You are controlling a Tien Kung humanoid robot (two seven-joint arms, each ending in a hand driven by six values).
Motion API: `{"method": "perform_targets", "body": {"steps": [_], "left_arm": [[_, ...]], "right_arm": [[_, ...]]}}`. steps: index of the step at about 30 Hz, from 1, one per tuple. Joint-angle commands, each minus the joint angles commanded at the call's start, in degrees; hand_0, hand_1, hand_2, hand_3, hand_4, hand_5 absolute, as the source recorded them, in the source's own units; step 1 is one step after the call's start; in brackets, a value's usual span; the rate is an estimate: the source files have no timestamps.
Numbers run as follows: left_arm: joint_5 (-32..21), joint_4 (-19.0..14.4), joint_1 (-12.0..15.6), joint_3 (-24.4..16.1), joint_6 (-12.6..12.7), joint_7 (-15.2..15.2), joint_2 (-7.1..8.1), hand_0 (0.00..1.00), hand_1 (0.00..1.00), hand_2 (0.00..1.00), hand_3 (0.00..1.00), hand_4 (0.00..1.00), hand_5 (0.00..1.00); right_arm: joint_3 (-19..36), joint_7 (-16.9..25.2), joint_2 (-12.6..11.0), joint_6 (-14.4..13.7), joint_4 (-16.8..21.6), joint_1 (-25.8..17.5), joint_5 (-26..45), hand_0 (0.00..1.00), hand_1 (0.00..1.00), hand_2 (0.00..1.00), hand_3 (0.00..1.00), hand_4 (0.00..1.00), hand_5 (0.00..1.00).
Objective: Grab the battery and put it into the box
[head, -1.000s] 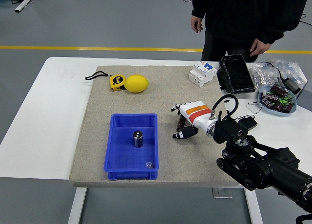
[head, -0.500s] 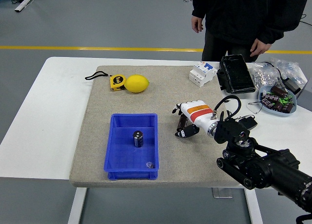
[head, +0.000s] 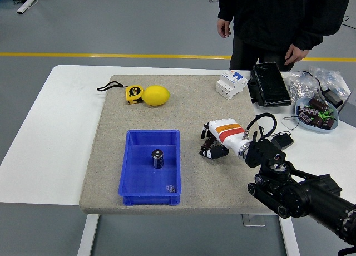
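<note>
Standing upright near the middle of the blue box (head: 133, 178) is one battery, not the one still to be delivered: a short dark cylinder with a pale silvery top, apart from the box walls, with a small clear-looking bit near the box's front right corner that I cannot identify. Right hand (head: 214, 143), white with an orange band, sits over the grey mat (head: 183, 100) just right of the box, fingers curled under and holding another short dark cylinder; my reading is that it is clear of the box because the placing is still to come. Left arm not visible. Tape measure (head: 132, 93) and lemon (head: 156, 96) lie touching at the mat's far left, well apart from the work. A person (head: 278, 16) stands at the far side, hands hanging, touching nothing.
</note>
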Motion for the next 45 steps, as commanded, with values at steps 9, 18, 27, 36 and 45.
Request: {"method": "perform_targets", "body": {"steps": [9, 18, 27, 36, 45], "left_arm": [[0.86, 0.00, 0.23, -0.50, -0.16, 0.15, 0.10, 0.746, 0.705, 0.729, 0.615, 0.687, 0.598], [1.71, 0.00, 0.74, -1.48, -0.17, 0.16, 0.30, 0.746, 0.703, 0.726, 0.615, 0.687, 0.598], [2.79, 0.00, 1.35, -2.37, -0.16, 0.32, 0.63, 0.746, 0.701, 0.725, 0.614, 0.686, 0.598], [3.46, 0.00, 1.49, -2.84, -0.11, 0.45, 0.92, 0.747, 0.701, 0.724, 0.614, 0.688, 0.599], [2.80, 0.00, 1.06, -2.41, 0.12, 0.26, 1.20, 0.747, 0.701, 0.725, 0.614, 0.687, 0.595]], "right_arm": [[0.29, -0.23, -0.52, -0.36, 0.83, 0.41, -0.56, 0.299, 0.459, 0.503, 0.505, 0.744, 0.125], [2.80, -0.47, -2.07, -0.52, 4.62, 2.08, -2.53, 0.304, 0.454, 0.498, 0.497, 0.728, 0.108], [4.53, -2.05, -2.13, -0.89, 14.07, 4.59, -4.40, 0.316, 0.449, 0.495, 0.496, 0.729, 0.105], [1.02, -4.31, -0.60, 1.82, 23.92, 6.15, -5.94, 0.304, 0.455, 0.503, 0.508, 0.743, 0.121], [-3.03, -6.15, 0.00, 6.56, 26.73, 7.99, -6.40, 0.349, 0.534, 0.622, 0.786, 0.960, 0.265]]}}
